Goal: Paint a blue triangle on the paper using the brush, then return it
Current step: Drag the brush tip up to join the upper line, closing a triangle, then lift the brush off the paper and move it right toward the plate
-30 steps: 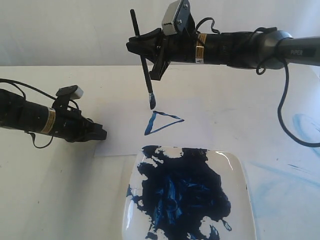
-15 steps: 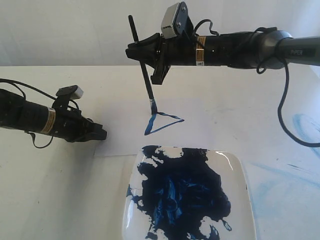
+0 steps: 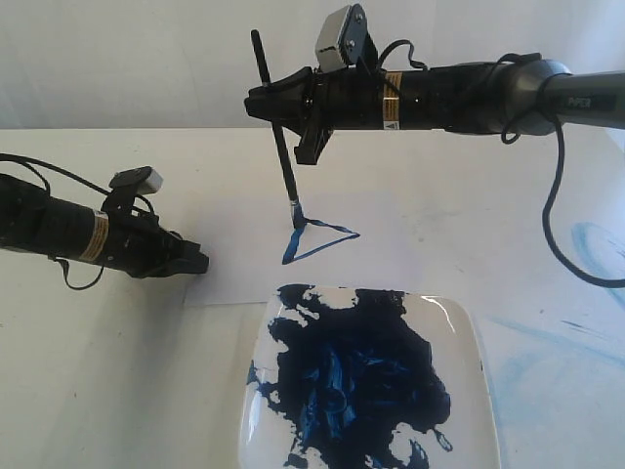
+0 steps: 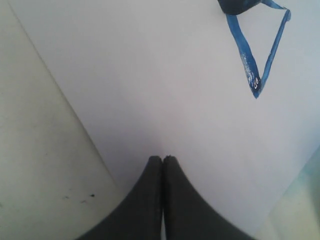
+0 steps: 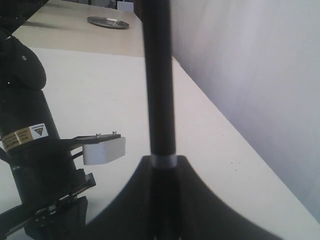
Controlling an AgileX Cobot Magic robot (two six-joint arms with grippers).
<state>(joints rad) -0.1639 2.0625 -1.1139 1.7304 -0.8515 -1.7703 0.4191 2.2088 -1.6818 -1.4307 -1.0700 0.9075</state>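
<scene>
Exterior view: pinched brush [image 3: 285, 166] in right gripper [image 3: 278, 103], bristles on blue triangle [image 3: 329, 228]; left gripper [image 3: 198, 262] pressed together beside triangle. Judged closing stroke; needed lifting, returning.

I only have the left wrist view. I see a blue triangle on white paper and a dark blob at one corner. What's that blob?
Observer: It's the bristle tip of the brush, which stands nearly upright and meets the corner of the triangle on the paper.
Operator: What's holding it?
Observer: The right pincer is shut on the handle well above the bristles, and the handle's end sticks up past it.
Operator: Where's the paint supply?
Observer: A white plate smeared with dark blue paint sits at the paper's near edge, in front of the triangle in the exterior view.
</scene>
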